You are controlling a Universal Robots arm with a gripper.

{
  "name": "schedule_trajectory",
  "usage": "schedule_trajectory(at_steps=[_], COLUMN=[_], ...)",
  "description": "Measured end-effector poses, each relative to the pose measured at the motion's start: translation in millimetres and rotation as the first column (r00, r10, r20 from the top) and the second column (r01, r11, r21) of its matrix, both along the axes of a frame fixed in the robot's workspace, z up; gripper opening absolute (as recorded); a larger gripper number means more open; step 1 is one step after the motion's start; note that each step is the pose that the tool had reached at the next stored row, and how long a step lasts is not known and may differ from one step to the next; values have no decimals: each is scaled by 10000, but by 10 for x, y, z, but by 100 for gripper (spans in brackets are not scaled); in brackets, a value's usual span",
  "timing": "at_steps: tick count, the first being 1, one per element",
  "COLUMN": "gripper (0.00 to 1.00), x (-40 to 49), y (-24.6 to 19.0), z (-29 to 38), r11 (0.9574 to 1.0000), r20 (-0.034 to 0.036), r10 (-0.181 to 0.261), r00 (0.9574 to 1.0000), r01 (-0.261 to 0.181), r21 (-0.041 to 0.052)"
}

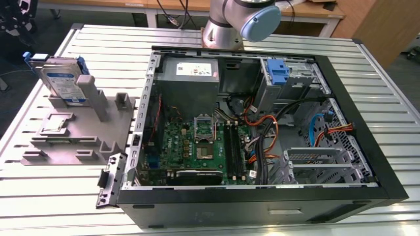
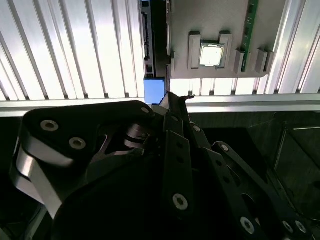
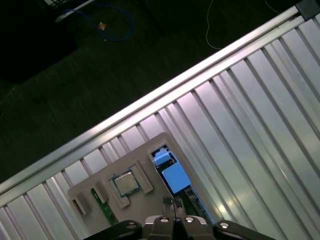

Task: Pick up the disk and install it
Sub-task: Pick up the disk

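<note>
We count one disk, one grey holder, one square silver chip and one green memory stick. We see one open computer case holding one blue bracket, one motherboard and one power supply. We also count one robot arm with one hand, and one ribbed bench.

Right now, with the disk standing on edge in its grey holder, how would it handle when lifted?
The disk looks like a rigid metal slab, so probably stiff and fairly heavy for its size. Standing on edge in the grey holder, it may tip if nudged sideways. Its blue frame likely flexes slightly.
</note>
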State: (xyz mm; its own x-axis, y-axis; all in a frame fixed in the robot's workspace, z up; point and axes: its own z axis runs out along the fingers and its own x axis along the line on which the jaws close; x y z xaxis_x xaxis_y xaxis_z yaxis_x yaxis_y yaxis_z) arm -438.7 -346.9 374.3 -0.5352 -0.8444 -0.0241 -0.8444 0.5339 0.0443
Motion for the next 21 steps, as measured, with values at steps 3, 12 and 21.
schedule_trajectory(at_steps=[3, 12, 21], gripper=[10, 10, 10], x=[0, 0, -1], y=[0, 0, -1], z=[0, 0, 0], r11=[10000, 9987, 9864], r20=[0, 0, 16], r10=[98, 513, 1644], r00=[10000, 9987, 9864], r01=[-98, -513, -1644], r21=[1, 1, 0])
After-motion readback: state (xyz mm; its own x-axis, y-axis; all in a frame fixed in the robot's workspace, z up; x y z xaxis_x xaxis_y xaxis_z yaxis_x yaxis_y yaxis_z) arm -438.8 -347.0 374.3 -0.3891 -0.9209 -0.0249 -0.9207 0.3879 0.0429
